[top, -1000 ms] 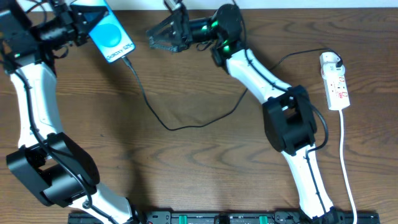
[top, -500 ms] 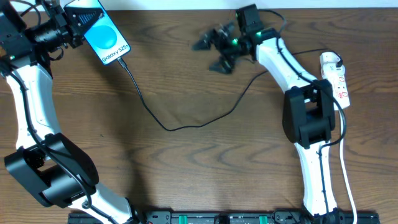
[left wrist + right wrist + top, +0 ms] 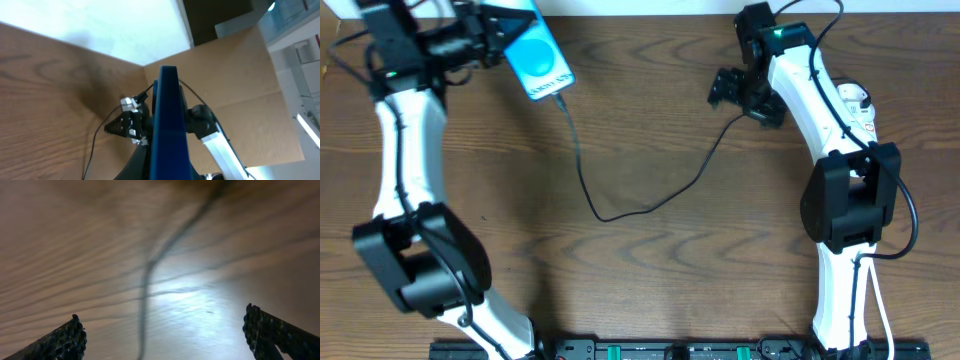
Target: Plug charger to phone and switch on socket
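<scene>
Phone [image 3: 535, 57] gripped at the table's far left, charger cable [image 3: 605, 212] trailing from it.

The left gripper [image 3: 498, 27] is clamped on the phone's upper end, its blue screen facing up and angled over the wooden table [image 3: 650, 290]. The black cable meets the phone's lower edge, loops down across the wood and climbs toward the right side. There the right gripper [image 3: 738, 95] hangs over the cable with its fingers [image 3: 65, 340] spread wide, holding nothing. The wrist view shows the cable only as a blur on the table between them. The white power strip [image 3: 865, 118] lies at the far right, largely hidden behind the right arm, so its switch cannot be read.
</scene>
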{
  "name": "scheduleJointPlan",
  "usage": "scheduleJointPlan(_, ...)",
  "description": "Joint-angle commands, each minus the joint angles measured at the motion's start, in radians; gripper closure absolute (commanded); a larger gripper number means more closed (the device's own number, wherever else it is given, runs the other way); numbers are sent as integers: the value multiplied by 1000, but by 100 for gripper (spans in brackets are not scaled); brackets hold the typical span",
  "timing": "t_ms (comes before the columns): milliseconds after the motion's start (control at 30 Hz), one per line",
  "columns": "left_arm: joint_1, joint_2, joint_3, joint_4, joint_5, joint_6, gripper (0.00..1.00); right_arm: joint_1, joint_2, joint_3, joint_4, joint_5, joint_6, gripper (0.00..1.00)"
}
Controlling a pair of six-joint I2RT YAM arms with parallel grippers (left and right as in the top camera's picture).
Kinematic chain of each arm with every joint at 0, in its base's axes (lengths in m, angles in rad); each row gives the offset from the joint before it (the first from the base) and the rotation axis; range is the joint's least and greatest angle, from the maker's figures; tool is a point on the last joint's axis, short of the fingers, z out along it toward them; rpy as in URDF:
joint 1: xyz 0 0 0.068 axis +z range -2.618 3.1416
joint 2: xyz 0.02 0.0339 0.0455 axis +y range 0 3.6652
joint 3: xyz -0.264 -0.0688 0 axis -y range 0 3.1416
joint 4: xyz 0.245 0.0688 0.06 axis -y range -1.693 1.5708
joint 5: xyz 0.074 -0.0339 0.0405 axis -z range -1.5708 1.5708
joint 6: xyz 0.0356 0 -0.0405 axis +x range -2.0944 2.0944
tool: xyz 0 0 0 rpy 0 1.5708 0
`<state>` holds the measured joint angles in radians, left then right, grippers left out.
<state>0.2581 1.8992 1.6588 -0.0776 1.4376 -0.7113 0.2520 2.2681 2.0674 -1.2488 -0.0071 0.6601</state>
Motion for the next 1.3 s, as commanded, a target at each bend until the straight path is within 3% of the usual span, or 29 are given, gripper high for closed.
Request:
scheduleJointPlan(0,-40,70,-4,4,-10,24,92,6,-2,5,-35,136,-21,1)
scheduleJointPlan(433,-151,318,-4,5,-18,38,93,7,-2,5,-103,130,-4,1)
scheduleJointPlan(900,-303,485,-6,4,-74,93,92,7,-52,5,-61,-101,-93,1)
scheduleJointPlan(1133,-384,493,-6,-31,-194,98,93,7,-61,5,-61,-107,-102,1)
scheduleJointPlan(1267,-435,493,-6,-126,-278,178,93,8,-61,5,-61,-116,-109,1)
